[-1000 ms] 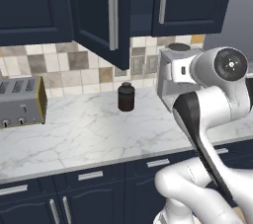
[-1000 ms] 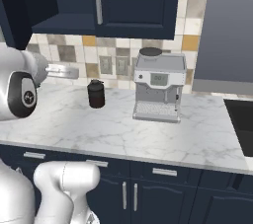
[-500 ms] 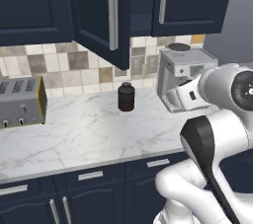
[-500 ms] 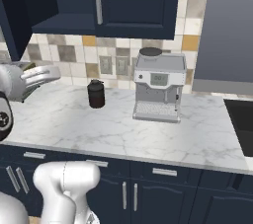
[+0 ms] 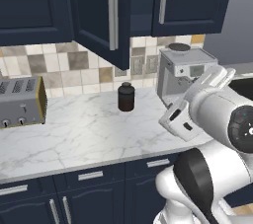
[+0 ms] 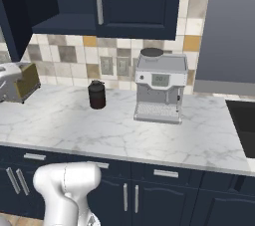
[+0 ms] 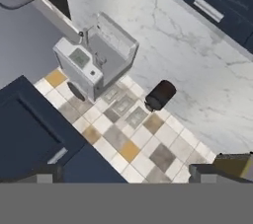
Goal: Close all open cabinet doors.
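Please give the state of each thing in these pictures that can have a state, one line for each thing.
open cabinet door: swung out from the wall cabinet, over the counter.
right cabinet door: closed.
left cabinet door: closed.
gripper: open, holds nothing.
black jar: upright on the counter, lid on.
coffee machine: upright against the tiled wall.
toaster: upright, slots empty.

The open cabinet door is cut off by the upper edge of the left base view, so its top is not seen. The toaster is clipped at the right base view's edge. In the hand view, the closed door beside the tool is only partly shown.
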Tool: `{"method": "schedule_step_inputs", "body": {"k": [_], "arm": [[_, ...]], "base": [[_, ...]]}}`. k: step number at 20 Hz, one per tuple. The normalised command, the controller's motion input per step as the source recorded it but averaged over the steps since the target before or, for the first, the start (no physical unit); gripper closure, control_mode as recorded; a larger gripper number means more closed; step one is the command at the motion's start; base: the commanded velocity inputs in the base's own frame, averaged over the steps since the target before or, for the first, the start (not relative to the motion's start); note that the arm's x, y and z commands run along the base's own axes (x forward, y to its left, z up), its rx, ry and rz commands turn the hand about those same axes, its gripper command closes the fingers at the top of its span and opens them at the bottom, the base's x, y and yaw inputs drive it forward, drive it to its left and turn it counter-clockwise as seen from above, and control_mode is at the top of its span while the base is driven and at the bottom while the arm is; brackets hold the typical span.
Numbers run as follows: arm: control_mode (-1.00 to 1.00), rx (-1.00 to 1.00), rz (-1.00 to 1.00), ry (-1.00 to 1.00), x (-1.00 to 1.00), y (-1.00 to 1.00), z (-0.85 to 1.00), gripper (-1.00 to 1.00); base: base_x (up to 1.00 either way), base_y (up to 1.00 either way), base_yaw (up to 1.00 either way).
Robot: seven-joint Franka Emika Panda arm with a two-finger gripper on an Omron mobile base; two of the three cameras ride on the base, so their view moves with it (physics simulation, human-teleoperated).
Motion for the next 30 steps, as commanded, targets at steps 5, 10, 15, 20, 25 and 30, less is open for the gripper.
{"method": "schedule_step_inputs", "body": {"k": [5, 10, 15, 20, 25, 30], "arm": [[-1.00, -0.34, 0.07, 0.00, 0.00, 0.67, 0.31, -1.00], [-1.00, -0.35, 0.06, 0.00, 0.01, 0.72, 0.36, -1.00], [-1.00, -0.32, 0.03, 0.00, 0.31, 0.60, 0.29, -1.00], [-1.00, -0.27, 0.00, 0.01, 0.69, 0.39, 0.15, -1.00], [-1.00, -0.21, 0.00, 0.00, 0.73, 0.17, 0.00, -1.00], [-1.00, -0.22, 0.00, 0.00, 0.70, 0.09, 0.00, -1.00]], "base": [[0.00, 0.00, 0.00], [0.00, 0.00, 0.00], [0.00, 0.00, 0.00], [0.00, 0.00, 0.00], [0.00, 0.00, 0.00], [0.00, 0.00, 0.00]]}}
